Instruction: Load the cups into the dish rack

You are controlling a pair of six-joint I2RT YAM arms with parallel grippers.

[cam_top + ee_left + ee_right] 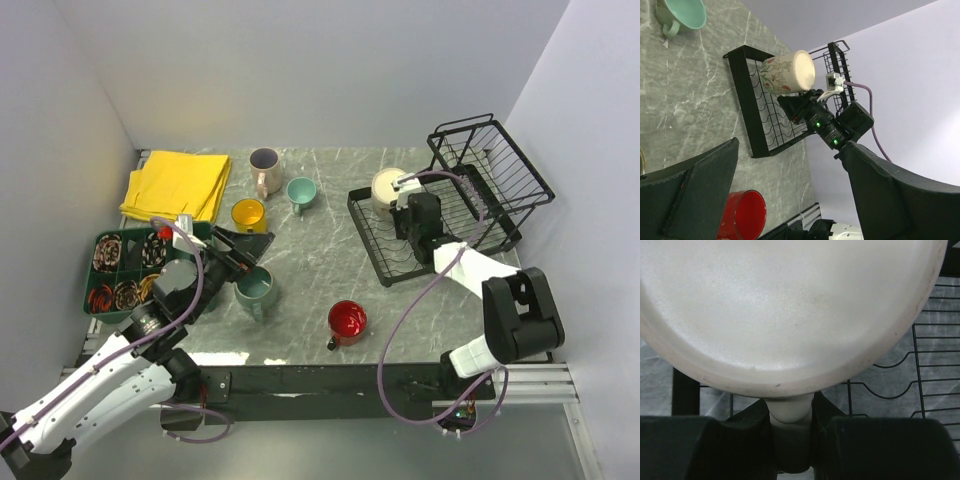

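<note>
My right gripper [405, 203] is shut on the handle [790, 407] of a cream floral mug [387, 186]. It holds the mug upside down over the left end of the black wire dish rack [455, 240]. The mug's pale base [790, 305] fills the right wrist view. My left gripper [247, 250] is open and empty, just behind the grey-green mug [255, 291]. On the table stand the red mug [347, 320], the yellow mug [248, 213], the teal mug [300, 191] and the pink mug [265, 170].
A green compartment tray [103, 287] of small items sits at the left edge, with a folded yellow cloth [178, 185] behind it. The rack's taller wire basket [490, 165] stands at the far right near the wall.
</note>
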